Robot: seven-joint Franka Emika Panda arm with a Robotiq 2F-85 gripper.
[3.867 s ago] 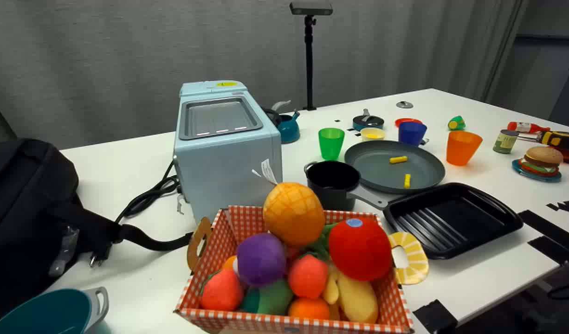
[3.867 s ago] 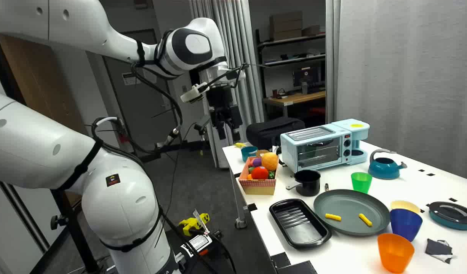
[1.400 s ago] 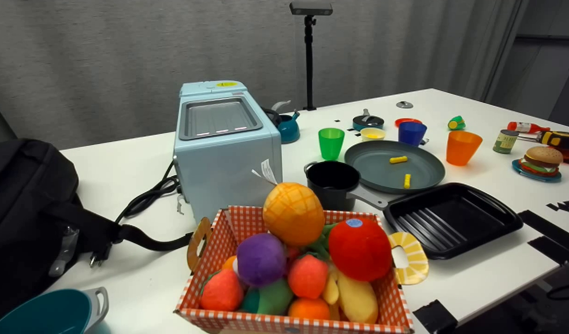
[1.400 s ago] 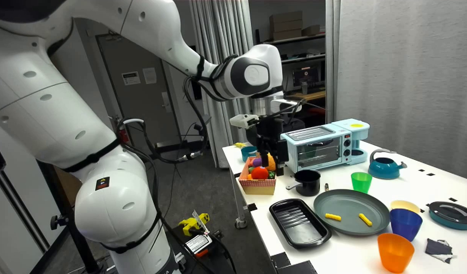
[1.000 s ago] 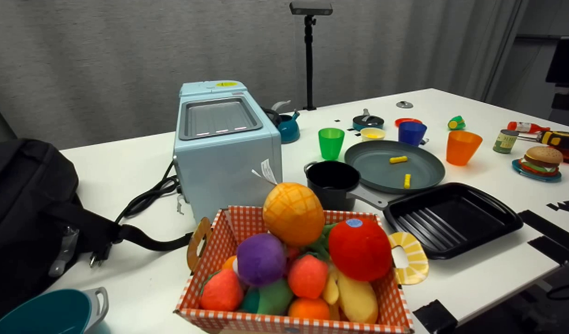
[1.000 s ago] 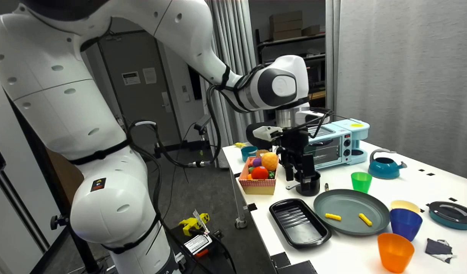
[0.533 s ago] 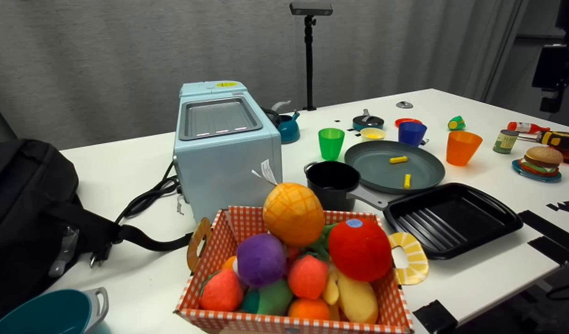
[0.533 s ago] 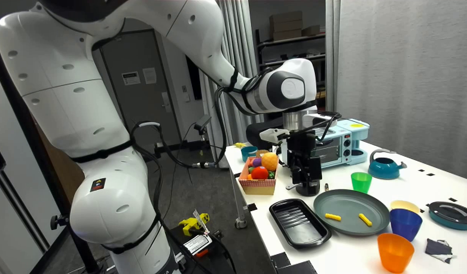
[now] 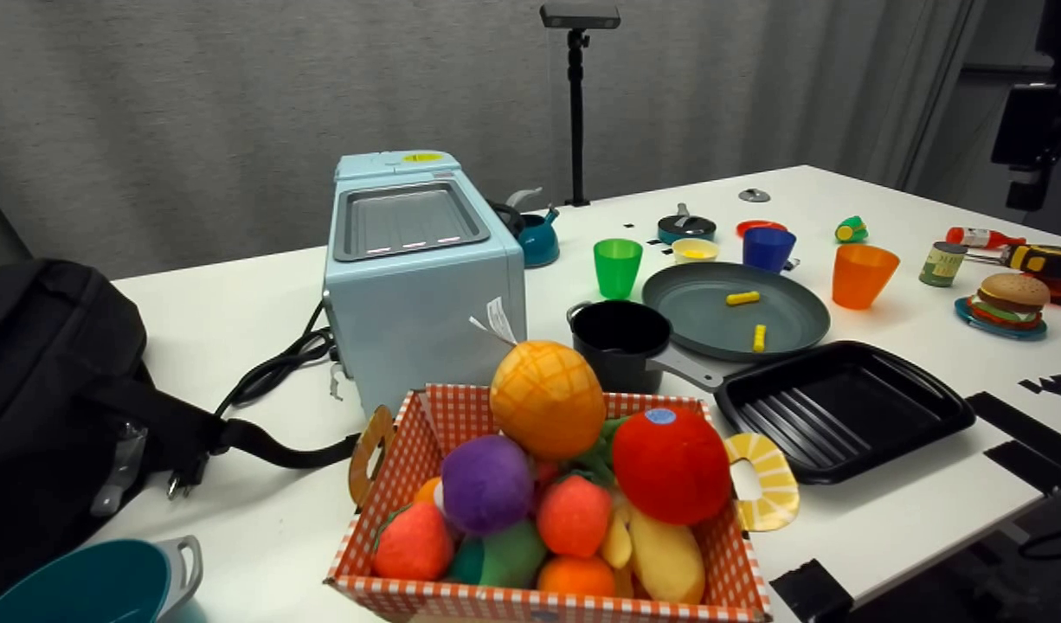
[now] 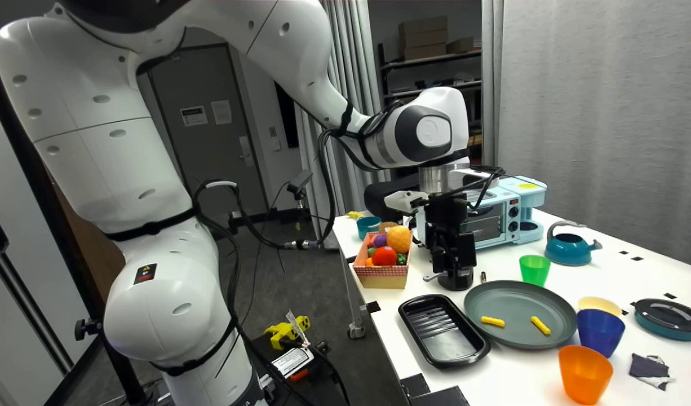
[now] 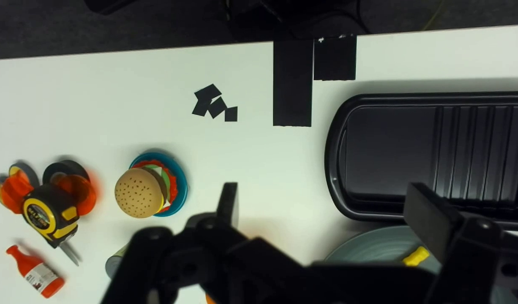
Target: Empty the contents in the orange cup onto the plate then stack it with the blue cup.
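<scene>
Plastic, tapered and brightly coloured, the small orange cup stands upright on the white tabletop, near the small plain blue plastic cup but not stacked with it. Two short yellow stick-like pieces lie apart from each other on the round dark-grey shallow plate close by.

The black two-finger gripper has its fingers spread wide and holds nothing. In both exterior views it hangs in the air, well apart from the orange cup; the wrist view shows, at its bottom edge beside the gripper, a sliver of orange that is probably that cup.

I judge the step in hand to be the reach for the orange cup, with the grasp not yet made. The yellow pieces suggest that at least some emptying is done, but the cup's floor is hidden, so whether more remains inside I cannot tell.

The next move calls for carrying the spread fingers across to the orange cup, lowering them around its wall without knocking the blue cup, and closing gently. If anything is inside, a tip over the plate should come before nesting the two cups.
</scene>
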